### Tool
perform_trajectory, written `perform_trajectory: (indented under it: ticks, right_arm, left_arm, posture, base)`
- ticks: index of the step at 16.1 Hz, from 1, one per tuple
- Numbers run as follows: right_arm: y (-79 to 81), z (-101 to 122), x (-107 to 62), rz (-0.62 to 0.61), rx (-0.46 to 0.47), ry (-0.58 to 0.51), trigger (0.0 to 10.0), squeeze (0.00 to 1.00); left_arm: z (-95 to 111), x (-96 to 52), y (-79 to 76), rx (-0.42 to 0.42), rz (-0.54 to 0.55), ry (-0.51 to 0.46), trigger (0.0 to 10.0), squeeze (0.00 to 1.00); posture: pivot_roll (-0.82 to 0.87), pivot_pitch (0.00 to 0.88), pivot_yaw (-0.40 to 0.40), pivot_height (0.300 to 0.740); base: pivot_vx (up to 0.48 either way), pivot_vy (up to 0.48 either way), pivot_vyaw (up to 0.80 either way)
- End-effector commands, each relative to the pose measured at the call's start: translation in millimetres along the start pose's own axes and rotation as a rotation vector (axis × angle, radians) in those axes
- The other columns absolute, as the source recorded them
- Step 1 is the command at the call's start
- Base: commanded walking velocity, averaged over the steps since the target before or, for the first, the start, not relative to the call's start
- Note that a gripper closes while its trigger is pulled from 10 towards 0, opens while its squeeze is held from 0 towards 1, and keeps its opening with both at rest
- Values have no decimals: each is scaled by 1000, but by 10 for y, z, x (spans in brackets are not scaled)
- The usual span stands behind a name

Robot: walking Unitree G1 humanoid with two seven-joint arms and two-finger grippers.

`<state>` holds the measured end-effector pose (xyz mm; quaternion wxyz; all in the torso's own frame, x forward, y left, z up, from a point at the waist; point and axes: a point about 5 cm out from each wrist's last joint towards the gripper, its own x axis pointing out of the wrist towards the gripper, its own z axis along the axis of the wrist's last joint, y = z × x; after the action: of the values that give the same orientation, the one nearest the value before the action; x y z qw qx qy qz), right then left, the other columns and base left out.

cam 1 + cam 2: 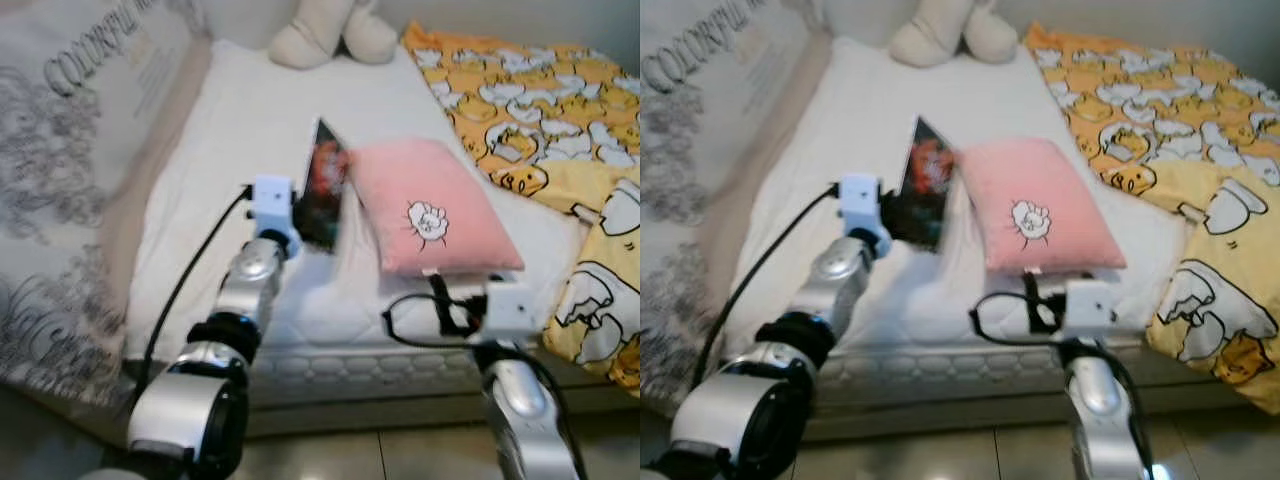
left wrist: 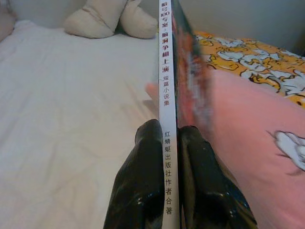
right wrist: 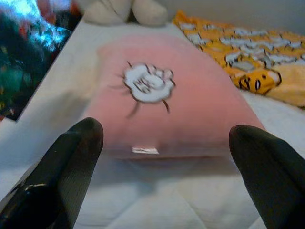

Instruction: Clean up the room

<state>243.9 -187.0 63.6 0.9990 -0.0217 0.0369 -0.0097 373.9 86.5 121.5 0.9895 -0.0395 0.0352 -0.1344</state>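
Observation:
A thin book [image 1: 322, 185] with a dark, colourful cover stands on edge above the white bed, its white spine [image 2: 167, 109] pinched between my left gripper's [image 2: 170, 131] black fingers [image 2: 145, 171]. A pink pillow [image 1: 425, 205] with a small white cartoon print lies just right of the book. My right gripper [image 3: 164, 143] is open at the bed's near edge, its fingers [image 3: 76, 157] spread in front of the pillow's near end and not touching it.
The white mattress [image 1: 240, 130] stretches to the far wall. A cream plush toy [image 1: 325, 30] sits at its head. A yellow duck-print blanket [image 1: 540, 110] covers the right side. A grey patterned cushion or bedding [image 1: 60, 150] rises on the left. Tiled floor [image 1: 400, 455] lies below.

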Motion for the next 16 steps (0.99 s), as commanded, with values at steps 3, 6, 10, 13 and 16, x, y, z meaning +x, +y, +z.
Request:
perform_trajectory:
  ticks: [3,6,10,13,16]
  right_arm:
    - [77,44,8,47,-7,-15,10000,0]
    - [141,-20,-73,115,-4,28,10000,0]
    - [102,-110,-346,183,-31,130,10000,0]
    - [-8,-79,-561,194,-53,176,10000,0]
    - [-140,-30,-915,212,-99,257,10000,0]
  left_arm:
    - [94,11,168,-29,78,-26,10000,0]
    - [101,-2,274,-63,160,-26,10000,0]
    - [-215,0,94,-292,35,209,10000,0]
    - [-174,69,-278,-452,-104,217,10000,0]
    - [-529,-92,-776,-619,-227,366,10000,0]
  posture:
    - [-101,0,18,740]
    - [-111,0,2,740]
    - [-164,0,-70,740]
    - [-225,74,-117,740]
    - [-331,147,-175,740]
  base:
    - [455,0,579]
    - [465,0,635]
    - [120,0,169]
    - [0,0,0]
    - [0,0,0]
